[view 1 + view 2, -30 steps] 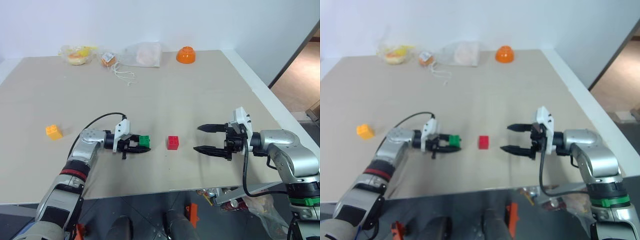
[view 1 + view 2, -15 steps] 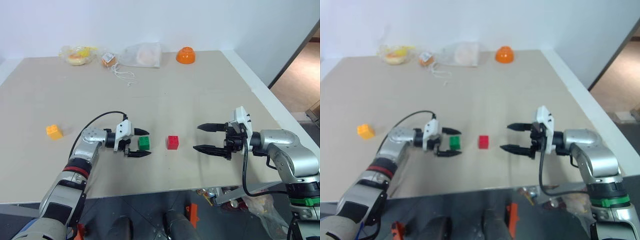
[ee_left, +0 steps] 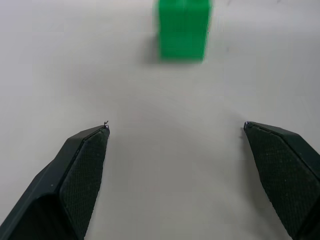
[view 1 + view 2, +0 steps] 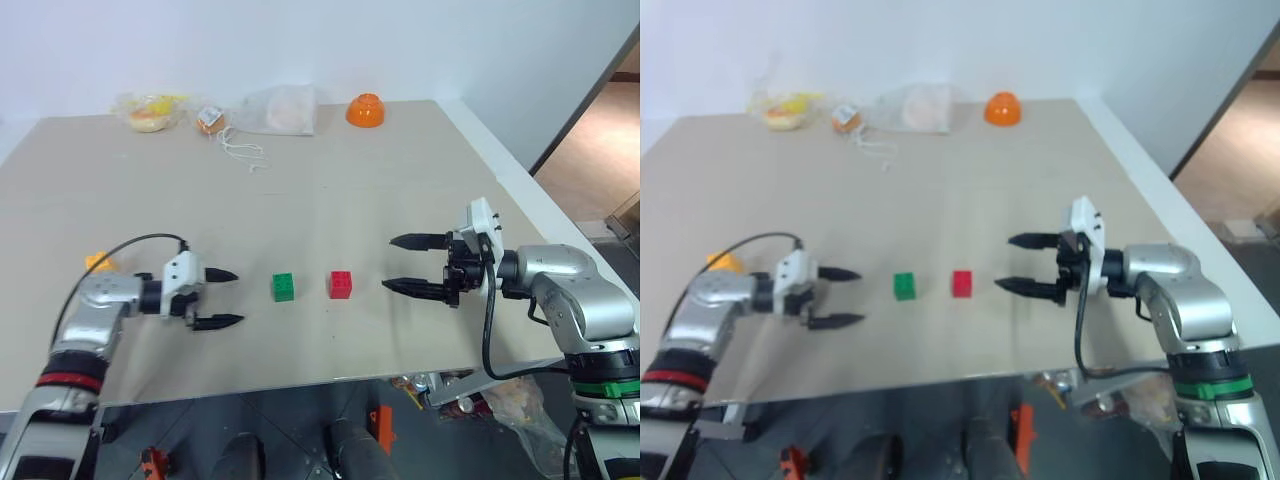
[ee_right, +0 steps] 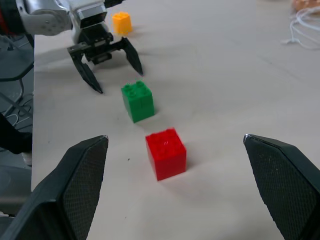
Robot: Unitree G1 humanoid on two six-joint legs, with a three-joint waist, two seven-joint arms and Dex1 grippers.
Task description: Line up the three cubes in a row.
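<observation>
The green cube [image 4: 283, 287] sits on the table [image 4: 330, 190] just beside the red cube [image 4: 341, 284], a narrow gap between them, so those two already form a short row. The yellow-orange cube [image 4: 98, 261] lies well apart from the green cube, on its far side from the red one and a little farther back on the table, partly hidden in the head views behind the left arm.

The left claw [image 4: 220, 298] hangs near the green cube with its jaws spread wide and nothing between them, pointing toward that cube. The right claw [image 4: 408, 264] hovers just beyond the red cube, equally wide and empty.

The chief risk, as I judge it, is the left arm itself: the yellow-orange cube lies close by its forearm, and a sweep to reach it could knock the cube further off or toward the table edge. When that cube is carried in, the wide jaws could clip the green cube and push it into the red one, spoiling the line. Setting it down off the axis of the other two would leave a bent row.
</observation>
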